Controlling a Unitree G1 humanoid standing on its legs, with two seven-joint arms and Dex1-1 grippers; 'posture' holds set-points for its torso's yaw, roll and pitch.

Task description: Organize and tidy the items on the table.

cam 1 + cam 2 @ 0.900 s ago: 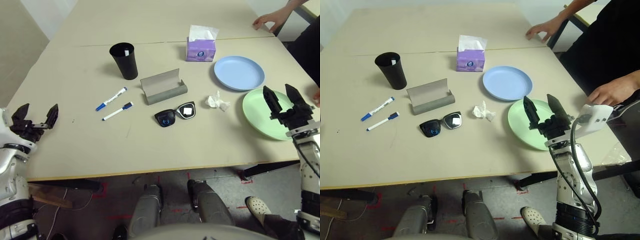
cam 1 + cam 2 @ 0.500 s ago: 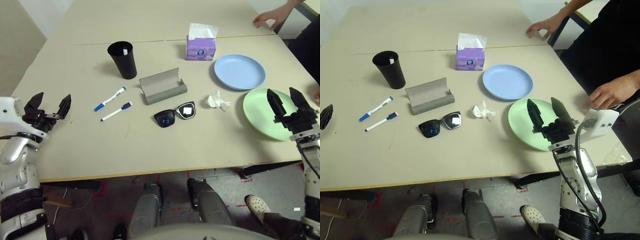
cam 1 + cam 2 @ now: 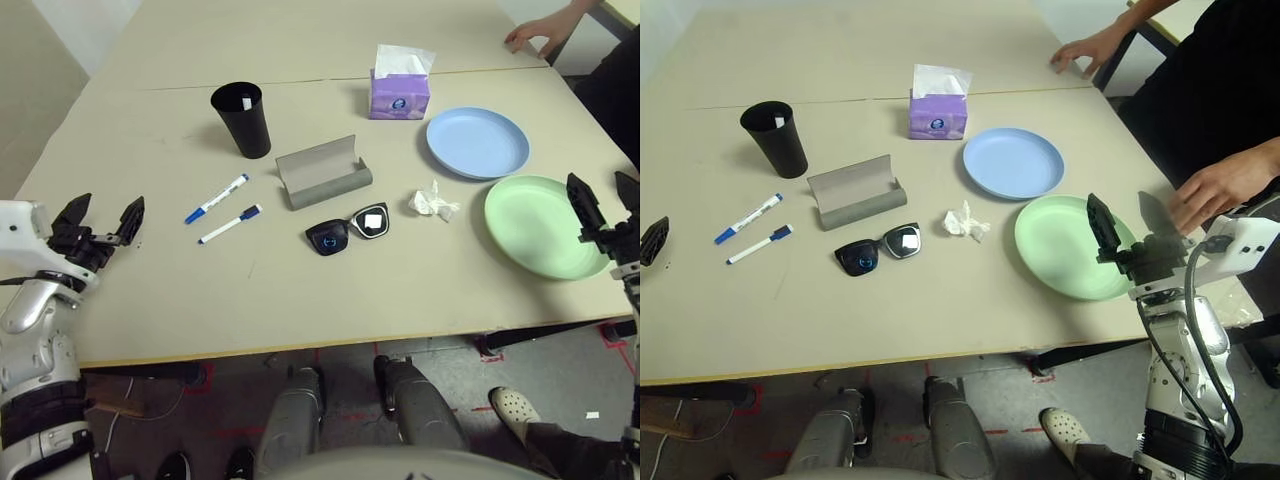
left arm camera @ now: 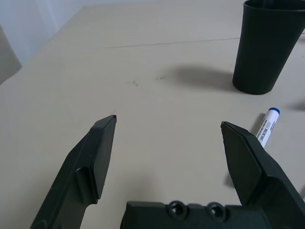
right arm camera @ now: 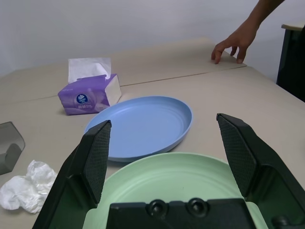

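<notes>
My left gripper (image 3: 100,218) hangs at the left edge of the frame over the table (image 3: 300,290), its two black fingers spread wide with nothing between them. My right gripper (image 3: 1130,225) sits at the right edge, just beside the rim of the green plate (image 3: 535,226), fingers likewise wide apart and empty.

The tall black cup (image 3: 241,119) stands upright in the upper left of the frame. Below it lie the two blue-capped markers (image 3: 217,199), side by side and slanted, the upper one's cap toward the lower left, the lower one's toward the upper right. The grey glasses case (image 3: 323,172) lies open near the centre, and the black sunglasses (image 3: 348,228) rest just below it, lenses up. The crumpled white tissue (image 3: 433,203) lies to the right of the sunglasses, between them and the green plate. The pale blue plate (image 3: 477,143) sits in the upper right, just above the green one, their rims close. A purple tissue box (image 3: 400,92) stands upright near the table's seam, above the case. A person's hand (image 3: 535,36) rests on the tabletop at the top right corner.
</notes>
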